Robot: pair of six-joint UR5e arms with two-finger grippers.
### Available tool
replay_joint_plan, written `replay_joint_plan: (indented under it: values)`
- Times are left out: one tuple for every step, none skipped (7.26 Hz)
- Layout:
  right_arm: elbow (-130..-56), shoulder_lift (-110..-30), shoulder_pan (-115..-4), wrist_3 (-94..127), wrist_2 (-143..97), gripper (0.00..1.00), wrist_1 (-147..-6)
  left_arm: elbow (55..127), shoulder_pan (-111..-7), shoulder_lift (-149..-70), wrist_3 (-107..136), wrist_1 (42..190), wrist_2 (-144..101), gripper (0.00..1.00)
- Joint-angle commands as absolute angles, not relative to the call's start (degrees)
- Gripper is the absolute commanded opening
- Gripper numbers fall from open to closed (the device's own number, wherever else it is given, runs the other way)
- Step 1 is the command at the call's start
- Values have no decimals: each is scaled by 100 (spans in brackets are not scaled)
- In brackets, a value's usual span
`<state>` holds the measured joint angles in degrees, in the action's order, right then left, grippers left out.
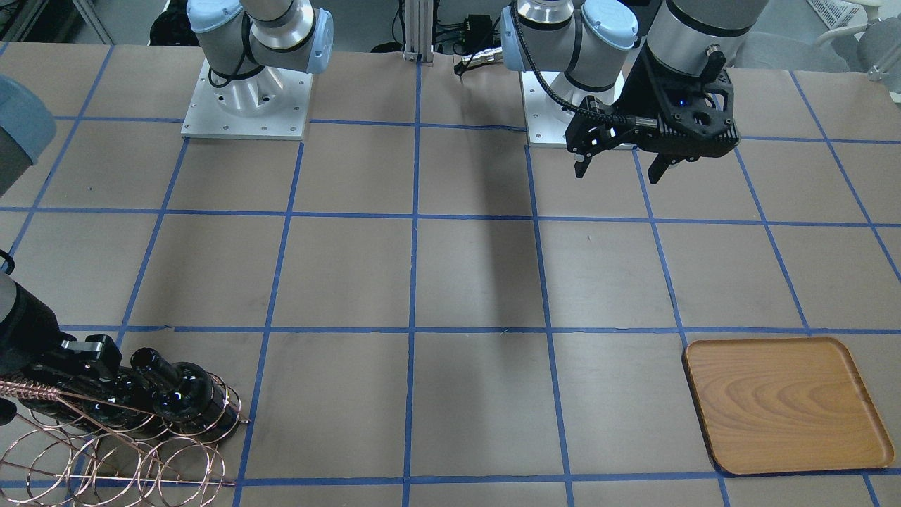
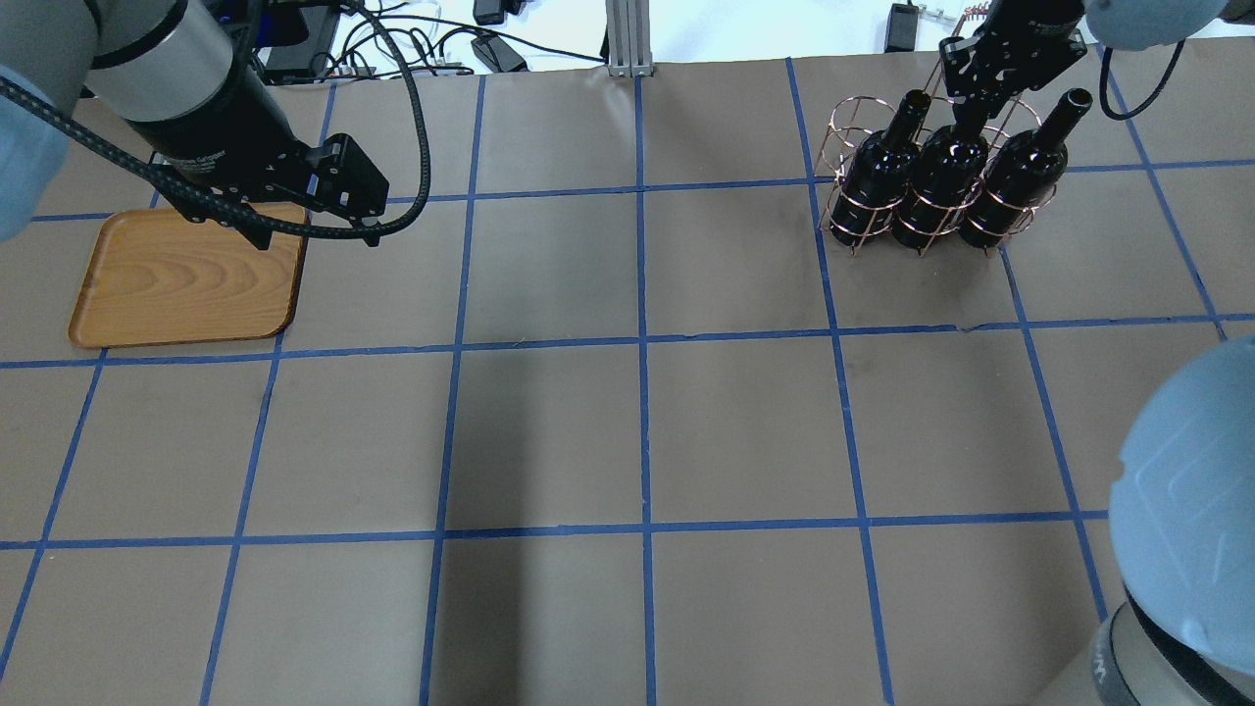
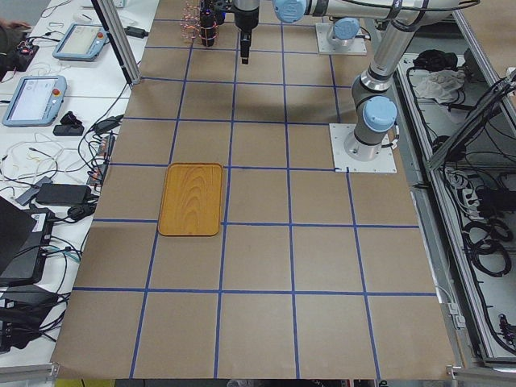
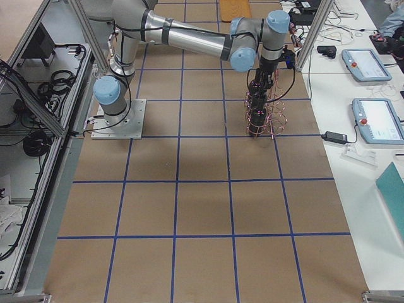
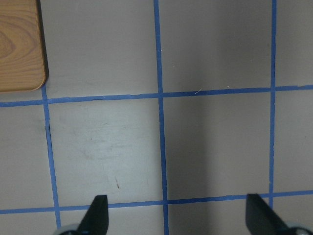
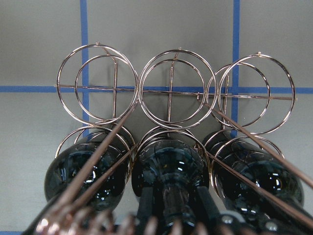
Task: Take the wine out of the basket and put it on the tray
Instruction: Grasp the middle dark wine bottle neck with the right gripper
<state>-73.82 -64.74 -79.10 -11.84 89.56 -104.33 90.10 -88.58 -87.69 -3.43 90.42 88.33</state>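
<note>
Three black wine bottles stand side by side in the copper wire basket at the table's far right. My right gripper reaches down onto the middle bottle. In the right wrist view its fingers press against both sides of that bottle's neck, and the bottle still sits in its ring. The wooden tray lies empty at the far left. My left gripper hangs open and empty above the table beside the tray's right edge.
The basket's upper row of rings holds nothing. The other two bottles flank the gripped one closely. Brown paper with blue tape lines covers the table between basket and tray. Cables lie past the far edge.
</note>
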Motion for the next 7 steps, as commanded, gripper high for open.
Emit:
replay_joint_plan:
  values:
    - [-7313, -6512, -7910, -1187, 8947, 1, -10424, 9009, -8833, -8771, -343, 9035, 8833, 100]
    - [-7182, -6608, -7910, -1169, 8817, 1, -10389, 9009, -8781, -8771, -343, 9035, 8833, 100]
    - [-6981, -6792, -7910, -1152, 8798, 2, -10128, 9009, -8763, -8771, -343, 9035, 8824, 100]
    - [-6918, -7011, -7910, -1143, 8815, 3, -9794, 9000, -8763, -8763, -343, 9035, 8824, 100]
    - [-6917, -7327, -7910, -1134, 8876, 3, -9408, 9000, -8763, -8763, -343, 9035, 8824, 100]
    - [-6917, -7626, -7910, -1125, 8920, 3, -9004, 9000, -8763, -8763, -334, 9026, 8824, 100]
    - [-6952, -7942, -7945, -1108, 9121, 2, -8539, 9000, -8754, -8763, -325, 8974, 8833, 100]
